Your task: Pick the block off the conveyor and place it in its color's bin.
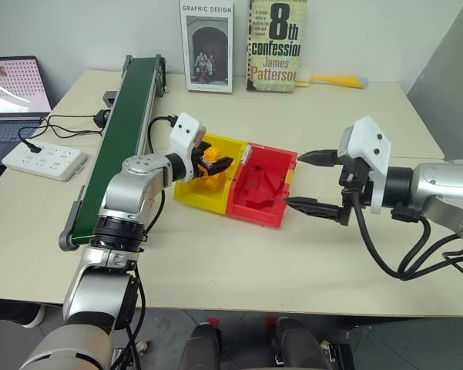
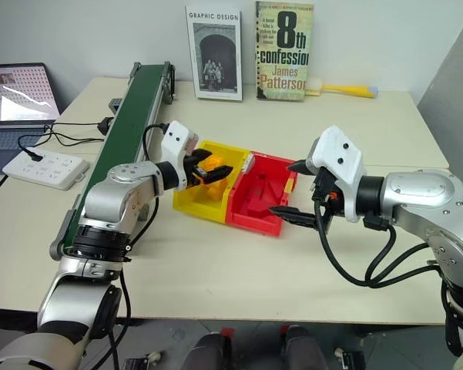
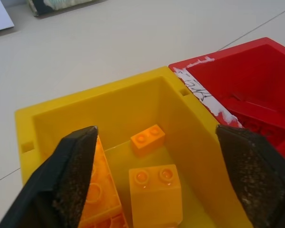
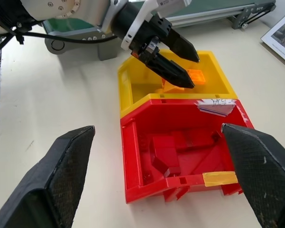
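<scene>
The block (image 3: 155, 194), a small orange-yellow chunk with two studs on top, lies in the lower middle of the left wrist view, on the floor of the yellow bin (image 3: 109, 102). It sits between the two black fingers, clear of both. Just past it lies a smaller flat orange piece (image 3: 147, 138), and a longer studded orange brick (image 3: 98, 197) lies beside it, partly behind one finger.

In the head views the left gripper (image 1: 213, 164) hangs over the bin at frame centre, its jaws spread wide and holding nothing. The bin is joined on its right side to a red bin (image 1: 263, 185), which holds several red blocks (image 4: 167, 152).

The right gripper (image 1: 312, 181) hovers at the right of the frame, just beyond the red bin's outer edge, fingers far apart and empty.

The conveyor (image 1: 119, 131) runs from upper centre-left down toward the lower left, its belt bare.

All stands on a pale table (image 1: 239, 262). Two books (image 1: 277, 45) lean against the wall at the top, a yellow-handled brush (image 1: 335, 80) lies beside them, and a power strip (image 1: 45, 160) and laptop (image 1: 14, 96) sit at the far left.
</scene>
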